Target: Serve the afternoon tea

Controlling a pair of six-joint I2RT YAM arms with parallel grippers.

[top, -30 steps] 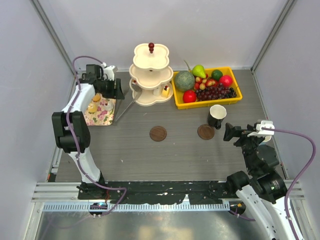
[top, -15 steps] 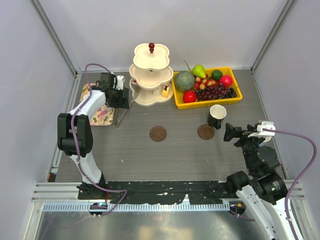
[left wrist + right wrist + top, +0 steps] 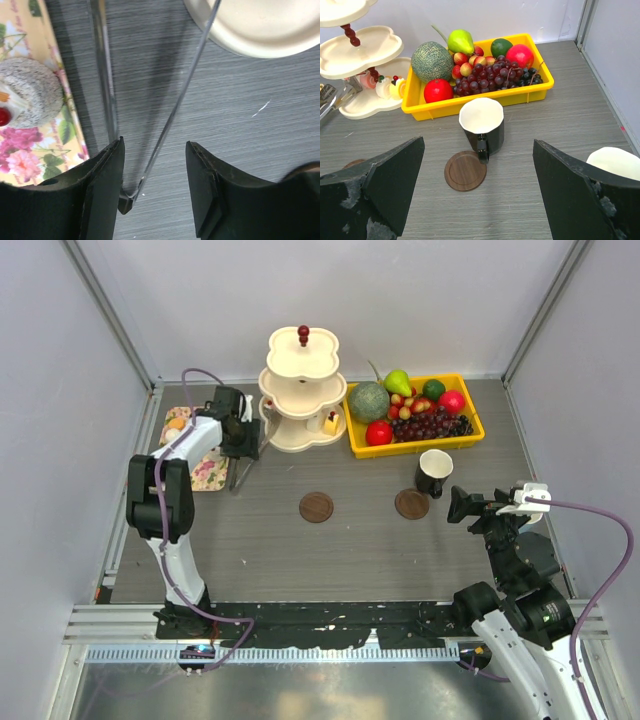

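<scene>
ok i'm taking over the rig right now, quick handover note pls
Left fingers open, straddling the tongs at the hinge end on the table, no grip yet. Right fingers open, short of the black mug.
A few sweets on the stand's bottom tier, others on the flowered tray. Black mug beside a coaster, not on it; white mug far right.
Left: likely move remaining sweets, set both mugs.

arms (image 3: 178, 565): white links, black joints | cables (image 3: 585, 504): purple | right tool (image 3: 455, 506): black wedge fingers (image 3: 385, 185), scuffed edges
</scene>
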